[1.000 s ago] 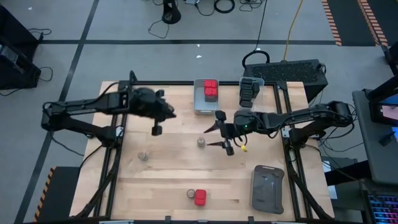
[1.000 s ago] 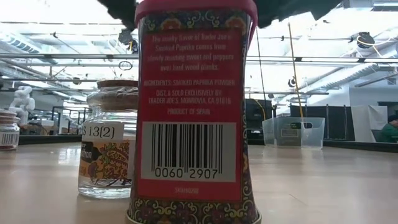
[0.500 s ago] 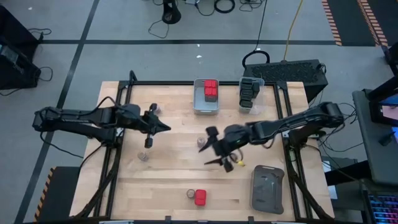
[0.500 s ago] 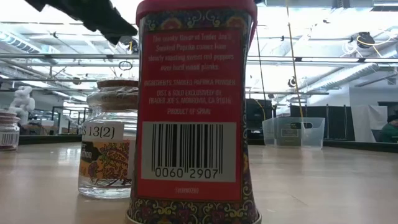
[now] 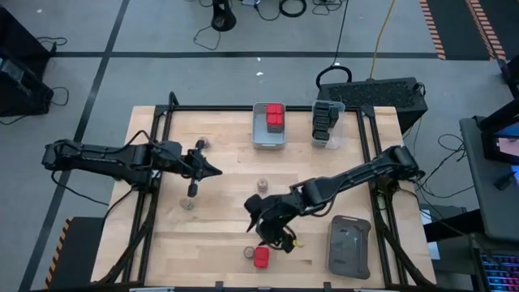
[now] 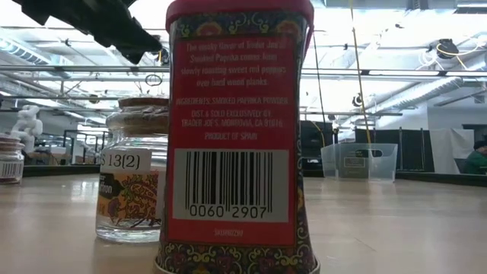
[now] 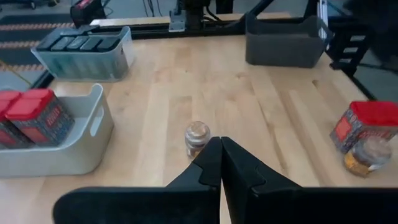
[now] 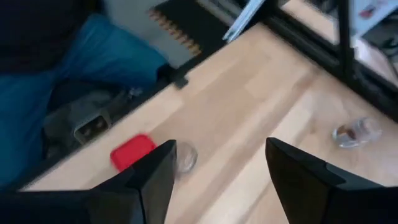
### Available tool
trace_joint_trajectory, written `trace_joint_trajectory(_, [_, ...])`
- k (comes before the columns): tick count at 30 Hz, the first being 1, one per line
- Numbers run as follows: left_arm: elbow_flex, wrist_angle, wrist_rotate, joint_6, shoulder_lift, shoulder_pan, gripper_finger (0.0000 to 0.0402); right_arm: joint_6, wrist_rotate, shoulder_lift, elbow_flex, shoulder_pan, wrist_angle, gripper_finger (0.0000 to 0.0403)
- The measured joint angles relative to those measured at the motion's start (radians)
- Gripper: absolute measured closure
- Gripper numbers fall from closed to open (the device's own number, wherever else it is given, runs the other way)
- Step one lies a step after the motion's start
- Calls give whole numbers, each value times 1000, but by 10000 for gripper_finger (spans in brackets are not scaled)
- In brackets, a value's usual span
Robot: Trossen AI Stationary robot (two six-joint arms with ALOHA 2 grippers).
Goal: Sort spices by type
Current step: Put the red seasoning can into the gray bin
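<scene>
A red-capped spice tin (image 5: 260, 257) stands on its base near the table's near edge, with a round tan-topped jar (image 5: 249, 253) beside it; both fill the low view (image 6: 240, 137) (image 6: 133, 179). My right gripper (image 5: 261, 223) is open and empty just on their far side (image 8: 217, 162). My left gripper (image 5: 212, 170) is shut and empty at mid-left (image 7: 220, 163). Another jar (image 5: 263, 185) stands mid-table, in front of it (image 7: 197, 137). A further jar (image 5: 186, 203) stands at left. Dark containers fill the clear bin (image 5: 324, 123).
A grey bin (image 5: 258, 134) holding red-capped tins stands at the far edge, next to the clear bin. A deep dark grey bin stands at the near right. Bare wood lies between the jars.
My right gripper, still open, has swept from mid-table toward the near edge and a little left, ending close to the red tin and its jar. My left arm has come down and moved a little toward the near edge. No spice has moved.
</scene>
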Motion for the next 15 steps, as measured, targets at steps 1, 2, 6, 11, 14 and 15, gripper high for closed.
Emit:
trace_joint_trajectory(1, [0,3,0,-14,3,0,393,-25,1,12,15,5,-29,172])
trace_joint_trajectory(2, [0,4,0,-30,5,0,393,-46,0,25,31,9,-43,172])
trace_joint_trajectory(6, [0,2,-11,-43,20,0,393,-81,-1,60,45,29,-71,172])
trace_joint_trajectory(11, [0,-11,-12,-64,50,0,392,-187,0,96,45,56,-123,172])
trace_joint_trajectory(14, [2,-2,-13,-77,81,0,392,-233,0,112,45,74,-132,172])
trace_joint_trajectory(15, [1,-10,-13,-87,91,0,392,-237,0,118,45,79,-133,172])
